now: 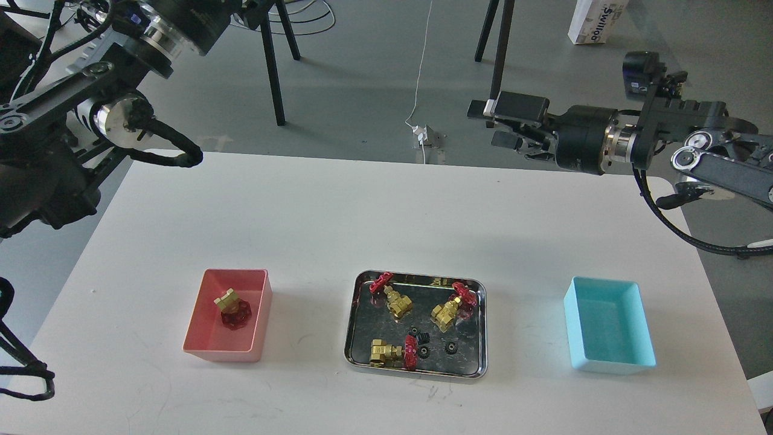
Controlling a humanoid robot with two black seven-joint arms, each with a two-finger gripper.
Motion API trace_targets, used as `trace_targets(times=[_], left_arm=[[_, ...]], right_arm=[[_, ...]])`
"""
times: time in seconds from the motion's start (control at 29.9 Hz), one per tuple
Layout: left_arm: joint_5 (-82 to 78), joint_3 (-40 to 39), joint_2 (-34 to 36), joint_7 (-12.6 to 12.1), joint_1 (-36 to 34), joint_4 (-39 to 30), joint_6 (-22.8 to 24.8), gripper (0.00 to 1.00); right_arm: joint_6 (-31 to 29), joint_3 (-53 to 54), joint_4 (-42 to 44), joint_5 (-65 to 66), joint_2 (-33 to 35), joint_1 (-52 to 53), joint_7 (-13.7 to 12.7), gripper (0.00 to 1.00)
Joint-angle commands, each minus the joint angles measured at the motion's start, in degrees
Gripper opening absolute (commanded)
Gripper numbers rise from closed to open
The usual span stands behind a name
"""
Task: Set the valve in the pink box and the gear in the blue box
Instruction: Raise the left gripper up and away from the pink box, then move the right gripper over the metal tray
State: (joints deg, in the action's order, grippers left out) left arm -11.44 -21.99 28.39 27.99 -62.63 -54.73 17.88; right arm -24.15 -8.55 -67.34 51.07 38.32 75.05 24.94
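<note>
One valve [232, 308] lies in the pink box [208, 349], red handwheel down. Three more valves [392, 297] [452, 306] [391, 352] and four black gears [418, 333] [424, 350] [450, 347] lie in the steel tray [416, 370]. The blue box [611, 362] at the right is empty. My left arm [175, 27] is raised at the top left; its gripper is cut off by the frame's top edge. My right gripper [492, 124] is open and empty, high above the table's far edge, well behind the tray.
The white table [338, 223] carries only the two boxes and the tray. Behind it are black table legs [272, 66], a white cable with a plug [424, 136] on the floor, and a cardboard box [598, 21].
</note>
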Motion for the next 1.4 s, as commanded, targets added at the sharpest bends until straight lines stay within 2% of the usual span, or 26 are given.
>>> trace_targets(times=[0.0,0.17,0.33,0.43,0.57,0.7,0.87,1.2,1.37], left_arm=[[0.01,-0.34,-3.16,0.01,3.39,-1.95,4.34,0.90],[-0.08,-3.05,-5.18,0.01,8.39,-7.48,5.23,0.95],[-0.08,-7.36,-7.12,0.01,12.53,-9.25,5.32,0.98],[-0.08,-7.28,-7.30,0.01,13.32,-9.43,5.23,0.99],[-0.08,-7.45,-7.30,0.01,14.29,-10.22,5.06,0.99],[-0.17,-7.46,-7.12,0.01,14.47,-11.36,4.88,0.99],[-0.17,-7.54,-7.73,0.01,15.35,-11.71,4.71,0.99],[-0.25,-7.54,-8.61,0.01,16.23,-11.71,4.62,0.99],[-0.25,-7.54,-8.79,0.01,16.32,-11.71,4.62,0.99]], right_arm=[[-3.85,-1.20,-5.25,20.07,0.79,0.54,0.37,0.99],[-3.85,-11.72,-10.17,35.66,-1.92,3.86,0.37,0.99],[-3.85,-22.82,-11.24,37.79,-9.91,9.76,0.37,0.99],[-3.85,-23.26,-11.15,38.93,-13.44,9.94,0.28,0.97],[-3.85,-23.35,-10.71,45.33,-16.96,10.91,0.10,0.78],[-3.85,-23.35,-10.18,50.26,-17.75,10.30,-0.07,0.72],[-3.85,-24.14,-6.67,51.06,-22.67,9.24,-0.60,0.71],[-3.85,-24.58,-6.05,51.06,-25.49,8.01,-1.57,0.68],[-3.85,-25.90,-2.02,50.89,-29.35,6.69,-1.57,0.66]])
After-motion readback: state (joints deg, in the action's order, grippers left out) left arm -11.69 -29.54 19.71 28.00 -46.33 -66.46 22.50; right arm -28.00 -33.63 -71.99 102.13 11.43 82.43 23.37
